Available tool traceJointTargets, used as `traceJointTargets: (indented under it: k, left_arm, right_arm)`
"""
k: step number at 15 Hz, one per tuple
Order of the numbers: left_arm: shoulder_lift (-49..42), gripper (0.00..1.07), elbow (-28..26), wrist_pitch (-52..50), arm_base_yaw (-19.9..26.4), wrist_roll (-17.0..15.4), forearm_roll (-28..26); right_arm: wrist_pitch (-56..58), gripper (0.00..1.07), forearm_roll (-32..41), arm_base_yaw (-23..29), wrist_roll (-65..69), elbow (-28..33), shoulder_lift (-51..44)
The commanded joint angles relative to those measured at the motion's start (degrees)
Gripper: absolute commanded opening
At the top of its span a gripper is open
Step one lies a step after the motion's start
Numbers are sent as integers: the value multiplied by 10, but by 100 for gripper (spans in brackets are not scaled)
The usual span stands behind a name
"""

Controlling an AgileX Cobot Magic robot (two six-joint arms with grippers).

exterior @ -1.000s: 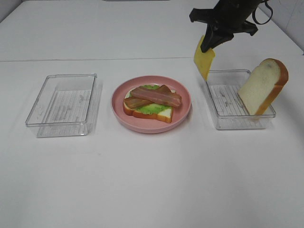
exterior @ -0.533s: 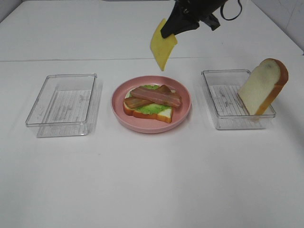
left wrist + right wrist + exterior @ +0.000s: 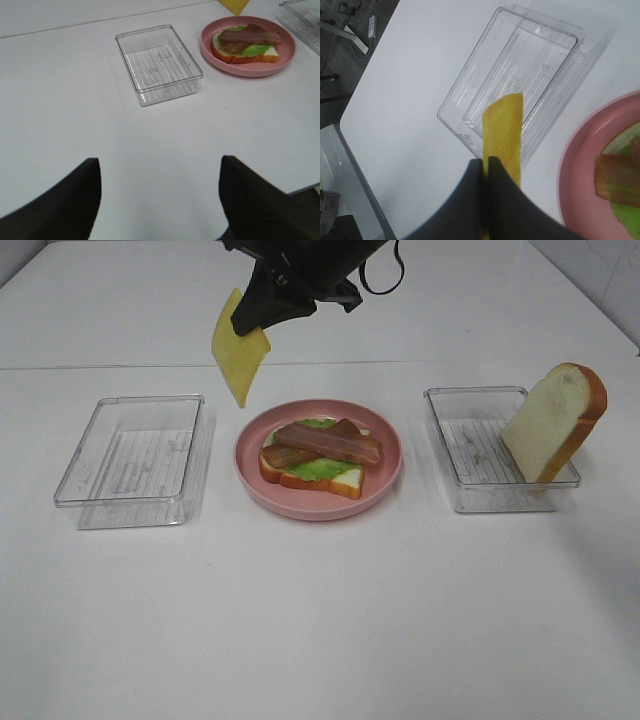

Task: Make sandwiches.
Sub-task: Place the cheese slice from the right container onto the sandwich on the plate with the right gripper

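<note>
A: How much room is there around the plate [image 3: 392, 476]?

B: Plenty. The white table [image 3: 320, 620] is bare in front, and the pink round plate sits between two clear ribbed trays. The left tray [image 3: 132, 460] has nothing in it; its near edge stands apart from the plate rim. The right tray [image 3: 497, 448] holds a bread slice [image 3: 555, 422] propped upright against its far right corner, orange-brown crust facing outward.

A: And the sandwich?

B: On the plate: a white bread base [image 3: 340, 481] with lumpy green lettuce [image 3: 322, 469] and two glossy brown bacon strips [image 3: 328, 441] crossed on top.

A: Where's the cheese?

B: In the air, above the gap between the left tray and the plate, toward the far side. The right claw [image 3: 485, 162] has its dark fingers pressed together on the upper edge of the cheese [image 3: 239, 352], a thin, flat yellow slice hanging corner-down.

A: The left claw?

B: Its two dark fingers [image 3: 60, 200] are spread wide over bare table, gripping nothing, well short of the left tray.
</note>
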Motion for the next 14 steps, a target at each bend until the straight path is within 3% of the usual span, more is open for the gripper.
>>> traceJointTargets:
  k: [1,4,11,14]
  left_arm:
    - [-13,65,1,-5,-1,1,-3]
    - [-13,65,1,-5,-1,1,-3]
    - [-13,65,1,-5,-1,1,-3]
    - [-13,65,1,-5,-1,1,-3]
  right_arm:
    - [-1,0,12,0,2,-1,30]
    - [-18,0,5,0,16,-1,62]
    - [-66,0,-139,-3,113,-1,86]
    - [-66,0,-162,-21,138,-1,86]
